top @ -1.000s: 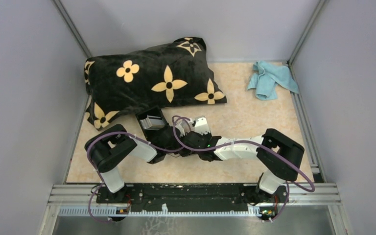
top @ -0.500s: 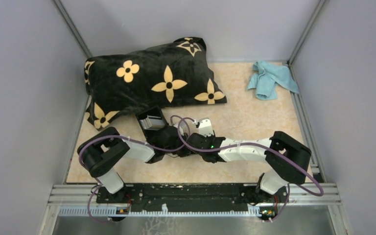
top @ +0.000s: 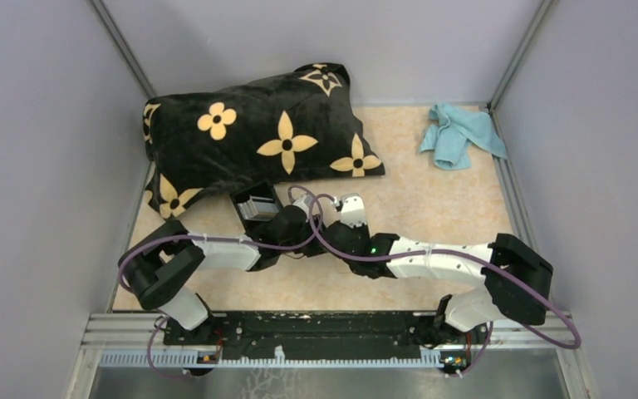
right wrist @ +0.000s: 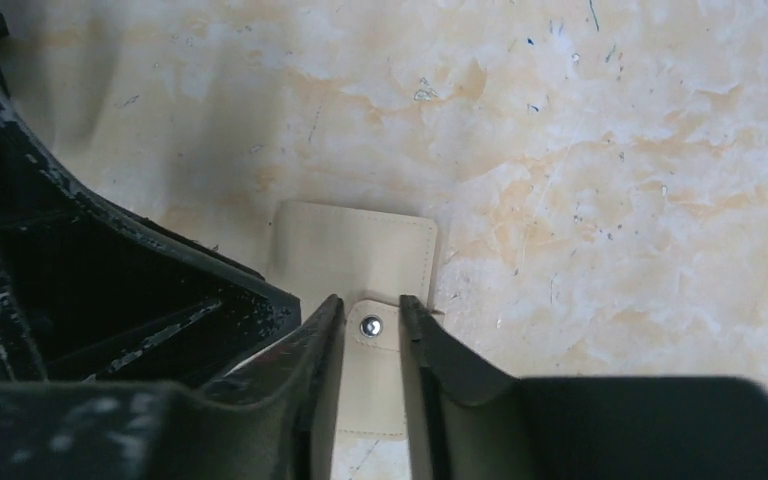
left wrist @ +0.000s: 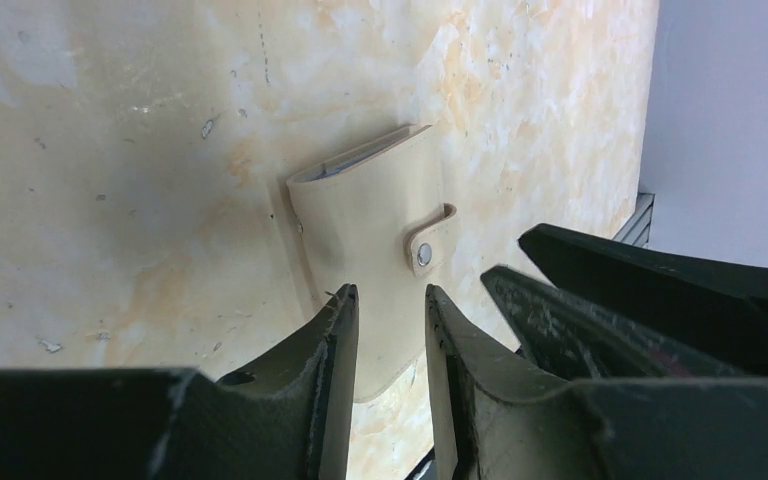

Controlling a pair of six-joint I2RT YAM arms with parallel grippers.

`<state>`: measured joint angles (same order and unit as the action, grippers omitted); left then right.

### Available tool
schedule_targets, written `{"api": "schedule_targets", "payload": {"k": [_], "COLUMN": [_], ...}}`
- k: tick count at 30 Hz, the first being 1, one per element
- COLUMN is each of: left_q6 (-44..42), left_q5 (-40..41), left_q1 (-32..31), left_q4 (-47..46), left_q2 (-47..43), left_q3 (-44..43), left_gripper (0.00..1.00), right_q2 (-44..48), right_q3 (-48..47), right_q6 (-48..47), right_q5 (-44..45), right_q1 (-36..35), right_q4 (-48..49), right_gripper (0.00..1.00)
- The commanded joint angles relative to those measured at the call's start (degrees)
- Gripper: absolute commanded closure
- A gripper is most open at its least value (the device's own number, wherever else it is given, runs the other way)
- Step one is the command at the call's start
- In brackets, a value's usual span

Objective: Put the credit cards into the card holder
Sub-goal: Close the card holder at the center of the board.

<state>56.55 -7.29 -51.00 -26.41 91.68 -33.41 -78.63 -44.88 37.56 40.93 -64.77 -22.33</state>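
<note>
A pale beige flat case point(left wrist: 370, 210) with a snap strap point(right wrist: 371, 326) lies on the marbled table, with thin grey edges showing at its far end. My left gripper point(left wrist: 390, 292) hovers over its near half, open by a narrow gap, nothing between the fingers. My right gripper point(right wrist: 370, 300) is open too, and its fingertips straddle the snap strap from above. The two grippers sit side by side, almost touching. A black open box point(top: 253, 205) with a row of cards stands just left of them, by the pillow. The credit cards are in that box.
A big black pillow with yellow flowers point(top: 257, 137) fills the back left. A light blue cloth point(top: 458, 133) lies at the back right. Grey walls close in both sides. Purple cables point(top: 316, 241) loop over both wrists.
Both elbows have swung outward and lower, left to the left and right to the right, stretching the forearms. The wrists have crept slightly toward the pillow.
</note>
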Motion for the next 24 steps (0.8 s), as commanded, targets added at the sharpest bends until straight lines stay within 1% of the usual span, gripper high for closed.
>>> {"api": "schedule_targets", "payload": {"k": [1,3,5,13,24], "left_q6": [-1.81,-2.05,-2.20,-2.64,-3.08], "left_q5": [1.80,2.57,3.71,8.09,12.20], "left_q1": [-0.03,0.00,-0.02,-0.15,-1.45], "left_q4": [3.39,4.82,5.76,9.38,12.27], "left_q2": [-2.85,-4.04,-5.52,-10.78,-12.62], "left_q3": [-1.24,-1.03,-0.31,2.72,4.40], "left_gripper": [0.63,0.63,0.63,0.65,0.65], "right_q2": [0.67,0.40,-0.32,-2.52,-4.69], "right_q3": [1.04,2.04,2.59,4.64,5.92], "right_q6": [0.55,0.45,0.47,0.69,1.62], "right_q5": [2.45,2.17,1.75,-0.64,-3.39], "right_q1": [-0.36,-0.37,-0.39,-0.43,-0.95], "right_q4": [1.06,2.32,3.09,7.16,9.89], "right_gripper": [0.79,0.91,1.00,1.00,1.00]}}
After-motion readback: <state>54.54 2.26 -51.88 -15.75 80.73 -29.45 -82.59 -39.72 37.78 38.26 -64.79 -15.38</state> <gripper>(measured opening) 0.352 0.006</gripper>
